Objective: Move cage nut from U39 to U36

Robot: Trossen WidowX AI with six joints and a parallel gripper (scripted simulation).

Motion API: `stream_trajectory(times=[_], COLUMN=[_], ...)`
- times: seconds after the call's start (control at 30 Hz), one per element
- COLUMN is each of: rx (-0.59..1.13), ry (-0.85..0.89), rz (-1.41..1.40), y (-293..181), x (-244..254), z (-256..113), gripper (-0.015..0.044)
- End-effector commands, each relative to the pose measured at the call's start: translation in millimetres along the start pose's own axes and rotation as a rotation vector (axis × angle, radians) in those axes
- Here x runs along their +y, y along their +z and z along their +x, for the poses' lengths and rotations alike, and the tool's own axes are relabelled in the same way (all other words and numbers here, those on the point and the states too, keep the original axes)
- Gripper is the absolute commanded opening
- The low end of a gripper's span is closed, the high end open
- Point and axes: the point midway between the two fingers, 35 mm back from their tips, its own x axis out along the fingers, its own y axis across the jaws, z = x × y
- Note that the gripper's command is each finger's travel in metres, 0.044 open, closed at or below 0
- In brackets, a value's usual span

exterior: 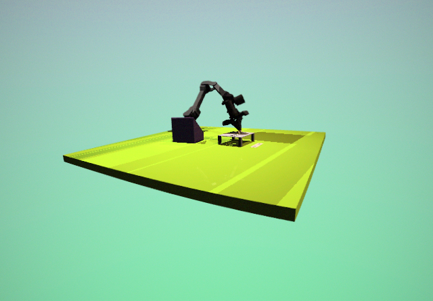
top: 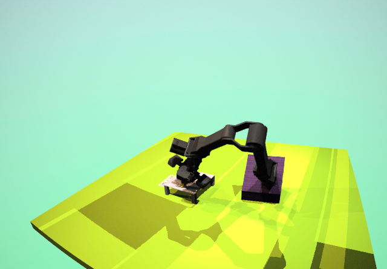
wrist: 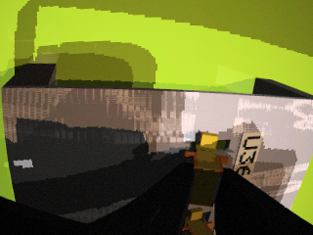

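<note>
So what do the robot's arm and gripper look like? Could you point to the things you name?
The arm [top: 214, 141] [exterior: 199, 100] is dark grey to black, with chunky rounded joints and a split, fork-like upper link. The gripper [wrist: 203, 176] is black, its two fingers tapering toward the tips.

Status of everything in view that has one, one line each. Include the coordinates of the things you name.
Pincer [top: 182, 184] [exterior: 240, 130] [wrist: 203, 176]: shut on the front nut, low over the plate.
Front nut [wrist: 209, 141]: between the fingertips, beside the label; seating and wings under the plate can't be told.
Rear nut [wrist: 197, 215]: partly hidden; seating can't be told.
Plate [top: 169, 181] [exterior: 227, 135] [wrist: 215, 110]: raised on its legs.
Label [wrist: 250, 142]: on the plate, last character partly hidden.
Arm [top: 215, 139] [exterior: 199, 99]: bent, reaching down.
</note>
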Motion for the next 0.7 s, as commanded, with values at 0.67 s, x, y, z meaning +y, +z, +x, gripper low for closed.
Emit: stream_trajectory(times=[0.67], rx=[0.000], ry=[0.015], rz=[-0.003], y=[-1.0], x=[1.2], z=[1.2], gripper=[0.0026])
